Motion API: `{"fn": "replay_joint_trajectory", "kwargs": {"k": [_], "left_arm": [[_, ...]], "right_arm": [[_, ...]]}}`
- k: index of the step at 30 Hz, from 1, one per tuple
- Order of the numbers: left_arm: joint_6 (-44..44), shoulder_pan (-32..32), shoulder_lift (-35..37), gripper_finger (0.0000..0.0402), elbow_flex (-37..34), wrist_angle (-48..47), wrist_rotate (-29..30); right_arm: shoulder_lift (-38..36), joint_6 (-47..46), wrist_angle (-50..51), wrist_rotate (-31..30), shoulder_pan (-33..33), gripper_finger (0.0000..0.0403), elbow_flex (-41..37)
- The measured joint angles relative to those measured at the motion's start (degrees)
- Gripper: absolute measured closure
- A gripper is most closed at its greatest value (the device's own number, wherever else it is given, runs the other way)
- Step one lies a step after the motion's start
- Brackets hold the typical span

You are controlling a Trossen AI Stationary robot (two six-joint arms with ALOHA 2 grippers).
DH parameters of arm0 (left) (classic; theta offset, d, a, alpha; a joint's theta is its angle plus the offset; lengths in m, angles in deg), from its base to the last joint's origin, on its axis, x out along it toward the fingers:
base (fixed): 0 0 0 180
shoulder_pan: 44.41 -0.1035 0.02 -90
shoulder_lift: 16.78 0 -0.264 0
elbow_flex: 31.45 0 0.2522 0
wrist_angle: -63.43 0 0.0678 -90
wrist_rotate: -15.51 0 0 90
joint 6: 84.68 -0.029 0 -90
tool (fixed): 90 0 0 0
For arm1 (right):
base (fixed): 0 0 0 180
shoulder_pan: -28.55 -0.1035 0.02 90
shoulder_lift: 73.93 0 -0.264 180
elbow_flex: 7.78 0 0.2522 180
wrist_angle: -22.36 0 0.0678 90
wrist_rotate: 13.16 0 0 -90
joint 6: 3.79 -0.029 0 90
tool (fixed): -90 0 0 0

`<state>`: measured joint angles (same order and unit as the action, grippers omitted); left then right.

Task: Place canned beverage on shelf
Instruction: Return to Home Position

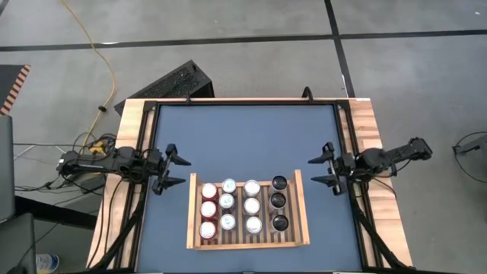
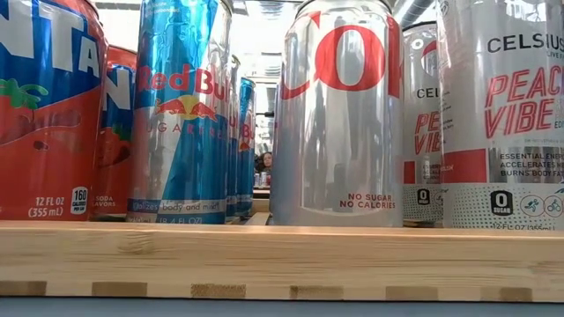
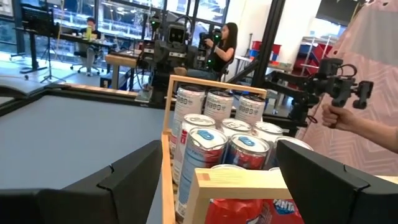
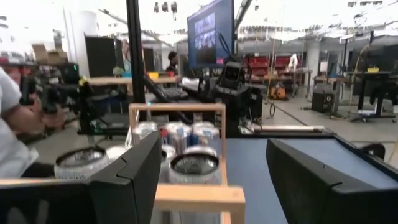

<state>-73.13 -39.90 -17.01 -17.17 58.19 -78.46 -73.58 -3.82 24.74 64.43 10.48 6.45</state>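
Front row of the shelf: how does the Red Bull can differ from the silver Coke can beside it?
The Red Bull can is slimmer and blue-and-silver; the silver Coke can is wider, with red lettering. From above, the Red Bull can's top is smaller than the Coke can's. Both stand upright, side by side on the shelf. The left gripper and right gripper sit open beside the shelf.

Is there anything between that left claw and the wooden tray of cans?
Nothing visible: only bare blue tabletop separates the open left gripper from the left rim of the shelf. The right gripper waits open off the opposite side.
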Motion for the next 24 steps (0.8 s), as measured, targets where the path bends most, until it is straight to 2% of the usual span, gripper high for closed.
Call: {"fn": "replay_joint_trajectory", "kwargs": {"k": [11,18,24], "left_arm": [[0.33,0.00,0.01,0.0099,-0.09,0.01,0.02],[6.28,-0.02,0.00,0.0099,-0.11,-0.52,0.05],[12.28,-0.02,-0.03,0.0099,-0.11,-6.34,-0.01]], "right_arm": [[0.02,-1.59,7.52,0.09,0.13,0.0137,-0.07],[-0.01,-1.44,8.12,0.42,0.13,0.0137,-0.09],[0.01,-1.47,8.37,0.42,0.13,0.0137,-0.11]]}}
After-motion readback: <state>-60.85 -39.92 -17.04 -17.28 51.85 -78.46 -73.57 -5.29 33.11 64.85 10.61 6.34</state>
